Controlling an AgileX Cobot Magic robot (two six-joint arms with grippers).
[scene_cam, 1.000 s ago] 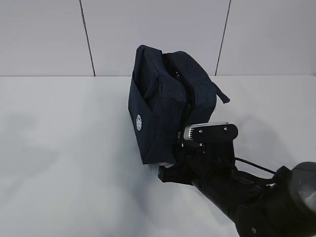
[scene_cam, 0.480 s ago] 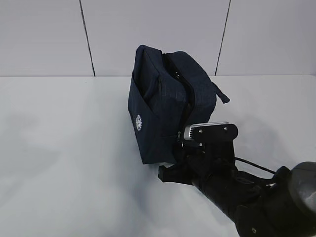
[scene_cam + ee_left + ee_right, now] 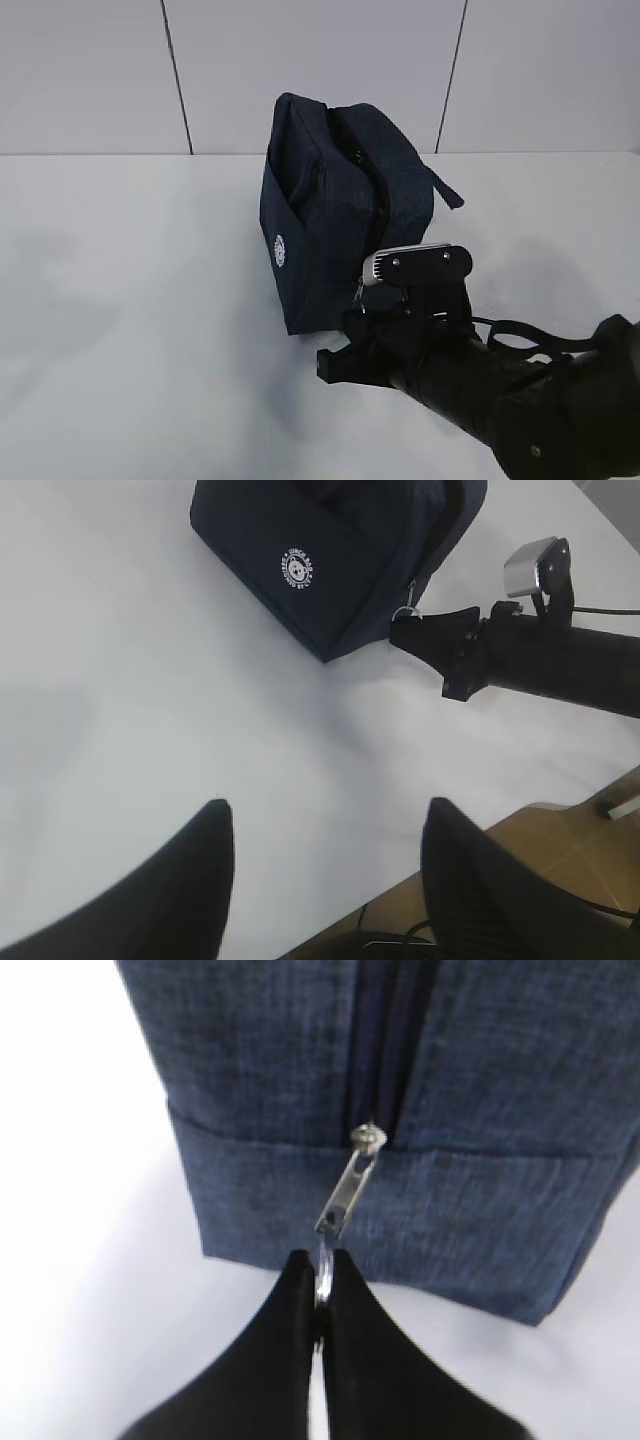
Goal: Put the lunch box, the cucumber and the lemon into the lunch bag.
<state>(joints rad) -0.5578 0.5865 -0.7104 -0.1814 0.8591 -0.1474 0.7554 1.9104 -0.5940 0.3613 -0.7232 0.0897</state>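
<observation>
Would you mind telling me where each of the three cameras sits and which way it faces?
Exterior: looks down at a slant across the table at the bag; the right arm shows lower right.
Left wrist: high over the near table edge, facing the bag; the open left gripper shows below.
Right wrist: close on the zipper end, the right gripper shut on the ring pull.
Shared: all three see the bag.

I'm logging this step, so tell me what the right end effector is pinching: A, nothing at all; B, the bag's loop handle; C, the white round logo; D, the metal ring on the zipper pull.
D: in the right wrist view the right end effector is closed on the metal ring hanging from the zipper pull at the lunch bag bottom edge.
</observation>
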